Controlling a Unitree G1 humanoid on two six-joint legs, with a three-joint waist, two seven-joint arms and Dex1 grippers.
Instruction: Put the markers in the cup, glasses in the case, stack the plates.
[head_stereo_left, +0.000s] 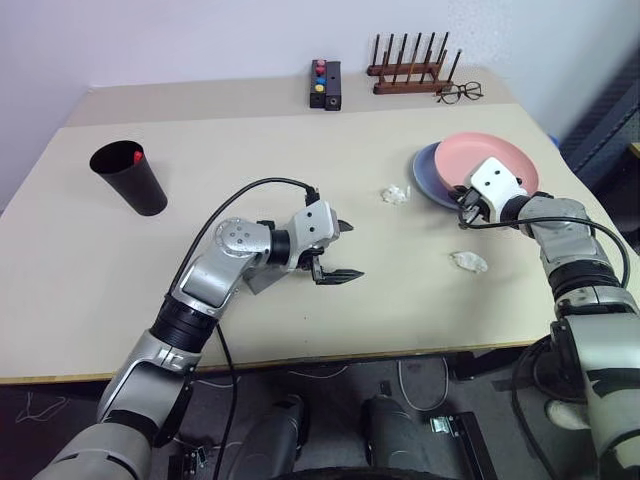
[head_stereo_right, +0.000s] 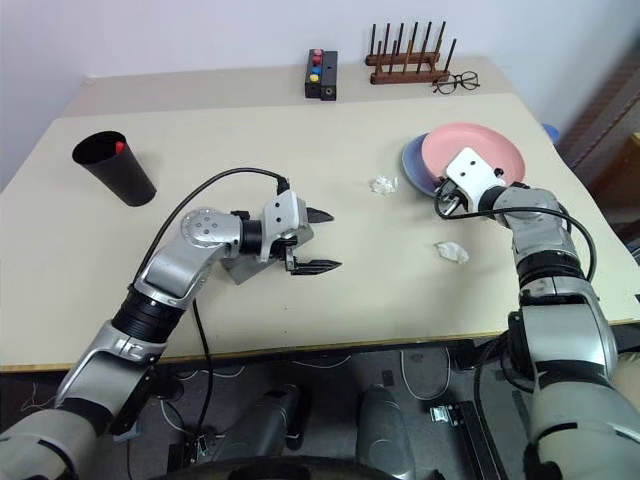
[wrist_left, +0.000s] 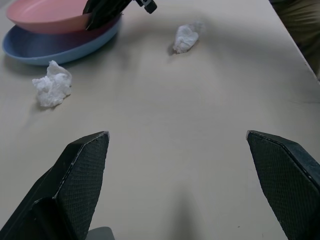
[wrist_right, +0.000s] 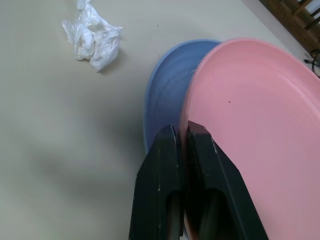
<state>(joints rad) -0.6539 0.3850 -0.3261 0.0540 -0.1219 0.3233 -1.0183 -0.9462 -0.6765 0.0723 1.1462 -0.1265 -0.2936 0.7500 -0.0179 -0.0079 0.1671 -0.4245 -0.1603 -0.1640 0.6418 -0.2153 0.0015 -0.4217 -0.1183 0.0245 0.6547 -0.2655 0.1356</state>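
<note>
Two plates are at the right of the table: the pink plate is held by its rim over the blue plate, shifted off-centre so a blue crescent shows on the near-left side. The cup stands upright at the far left, well apart from the plates; a red marker cap shows inside it near the rim. What else it holds I cannot tell. A grey case lies under the left forearm, mostly hidden, so whether it is open or closed and what is in it cannot be told.

The left arm reaches across the middle of the table, its wrist turned so the left gripper points toward the plates, hovering above the bare tabletop. Its fingers stand wide apart and hold nothing.

The right arm stretches forward with the right gripper aimed slightly down at the near edge of the plates. Its fingers are nearly together with a thin gap, pinching the pink plate's rim.

Two crumpled tissues lie near the plates. At the back edge are a button box, a wooden rack and clear spectacles.
</note>
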